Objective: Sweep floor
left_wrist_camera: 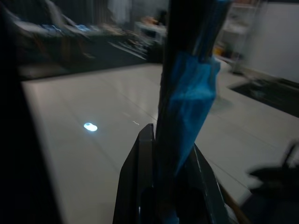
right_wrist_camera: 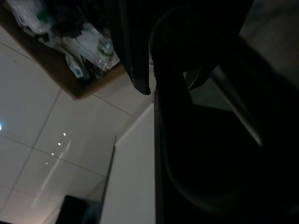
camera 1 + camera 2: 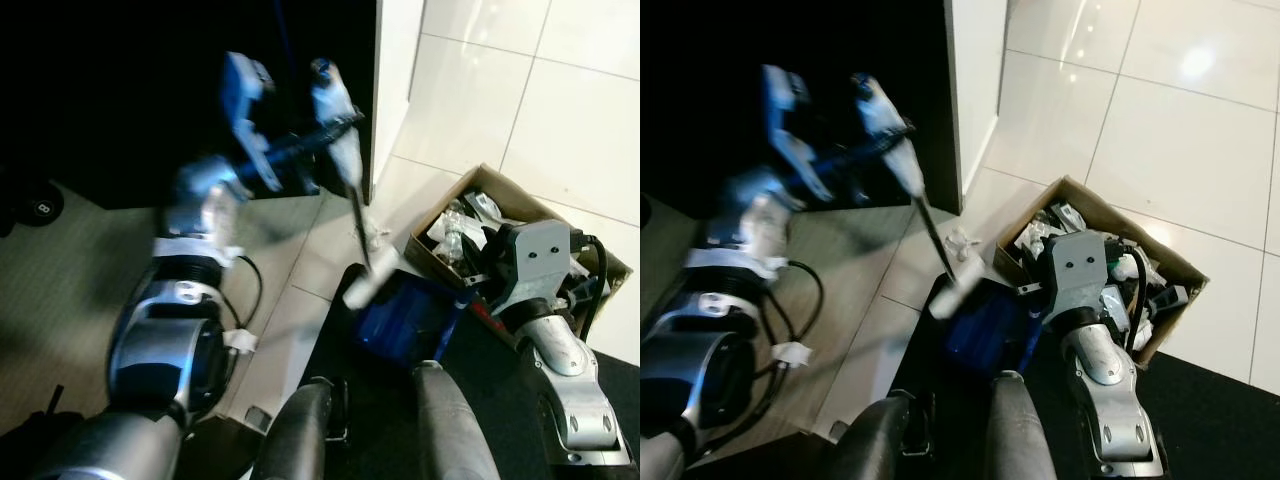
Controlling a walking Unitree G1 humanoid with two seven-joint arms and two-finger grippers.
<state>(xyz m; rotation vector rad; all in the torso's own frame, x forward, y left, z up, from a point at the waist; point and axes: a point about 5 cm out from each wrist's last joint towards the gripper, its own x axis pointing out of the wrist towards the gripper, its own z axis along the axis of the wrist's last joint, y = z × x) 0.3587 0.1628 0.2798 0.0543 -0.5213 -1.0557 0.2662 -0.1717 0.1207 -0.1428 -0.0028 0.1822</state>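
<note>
Left arm up with the brush, right arm low by the dustpan and box.

Left gripper (image 3: 300, 150) is raised at the left, in front of a dark doorway, fingers (image 1: 140, 177) clamped on the blue-wrapped handle of the hand brush (image 3: 345, 150); heavy motion blur there. Brush stick runs down and right from the grip, its pale head (image 3: 365, 280) at the far left corner of the blue dustpan (image 3: 405, 320). Dustpan is held by the right gripper at centre, over the dark mat (image 3: 480, 400). A small bit of white debris (image 3: 960, 243) lies on the tiles near the white wall corner (image 3: 975, 90). Right gripper (image 3: 1035, 300) is low at the dustpan; its fingers hold the handle. Right of it, touching distance, an open cardboard box (image 3: 1180, 270) stuffed with mixed trash, on white floor tiles (image 3: 1180, 150).
</note>
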